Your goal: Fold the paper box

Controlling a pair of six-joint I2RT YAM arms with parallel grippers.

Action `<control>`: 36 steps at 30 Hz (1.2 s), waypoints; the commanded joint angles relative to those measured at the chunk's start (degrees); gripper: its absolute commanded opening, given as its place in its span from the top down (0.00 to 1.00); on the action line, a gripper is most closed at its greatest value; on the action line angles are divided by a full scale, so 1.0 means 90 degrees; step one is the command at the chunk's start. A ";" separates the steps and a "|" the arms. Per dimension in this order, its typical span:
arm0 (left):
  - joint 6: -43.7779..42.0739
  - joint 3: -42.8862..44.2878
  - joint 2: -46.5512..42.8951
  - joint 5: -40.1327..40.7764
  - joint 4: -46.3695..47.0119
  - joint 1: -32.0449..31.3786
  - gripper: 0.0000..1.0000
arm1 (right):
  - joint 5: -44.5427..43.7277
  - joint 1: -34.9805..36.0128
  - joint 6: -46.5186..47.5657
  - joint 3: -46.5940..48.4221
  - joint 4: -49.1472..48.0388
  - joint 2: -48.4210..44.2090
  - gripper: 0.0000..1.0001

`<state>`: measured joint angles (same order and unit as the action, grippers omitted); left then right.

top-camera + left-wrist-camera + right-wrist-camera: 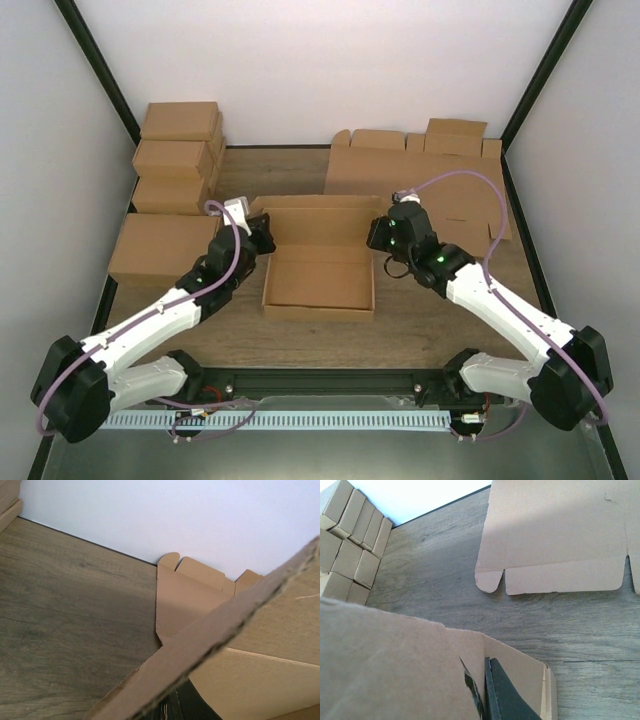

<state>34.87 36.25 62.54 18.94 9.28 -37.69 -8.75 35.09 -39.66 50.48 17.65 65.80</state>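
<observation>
The paper box point(318, 272) lies open in the middle of the table, a shallow brown tray with its lid panel point(318, 222) at the back. My left gripper point(262, 238) is at the box's back left corner. In the left wrist view a thick cardboard edge point(225, 630) runs across my gripper point(182, 700) and hides most of it. My right gripper point(378, 236) is at the back right corner. In the right wrist view it point(480, 680) is shut on a box flap point(385, 665), with one black finger point(507, 697) showing.
Plain brown cartons point(178, 150) are stacked at the back left, also in the right wrist view point(350, 535). Flat notched cardboard sheets point(420, 175) lie at the back right, also in the wrist views point(555, 540) point(180, 595). White walls enclose the table.
</observation>
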 commanded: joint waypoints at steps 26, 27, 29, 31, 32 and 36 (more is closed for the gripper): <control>-0.0803 0.2474 -0.1978 -0.0560 -0.6242 -0.0367 0.00 | 0.0454 0.0486 0.1837 -0.0935 -0.0558 -0.0524 0.99; -0.0988 0.2683 -0.1978 -0.0732 -0.6287 -0.0363 0.00 | 0.0542 0.0486 0.1931 -0.0947 -0.0597 -0.0508 0.99; -0.1661 0.2952 -0.1865 -0.1438 -0.6149 -0.0365 0.00 | 0.0942 0.0486 0.2270 -0.1008 -0.0755 -0.0498 0.99; -0.2427 0.3149 -0.1534 -0.2253 -0.5976 -0.0358 0.00 | 0.1335 0.0489 0.2617 -0.1056 -0.0867 -0.0469 0.99; -0.2760 0.3268 -0.1287 -0.2583 -0.5954 -0.0356 0.00 | 0.1450 0.0486 0.2750 -0.1058 -0.0877 -0.0442 0.99; -0.3730 0.3979 -0.0144 -0.3025 -0.6218 -0.0368 0.08 | 0.1578 0.0486 0.3070 -0.1056 -0.0760 -0.0343 0.99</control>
<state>13.80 68.18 52.31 -0.10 -42.28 -40.82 1.10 38.79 -17.28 41.06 11.11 61.84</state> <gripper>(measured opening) 0.965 0.026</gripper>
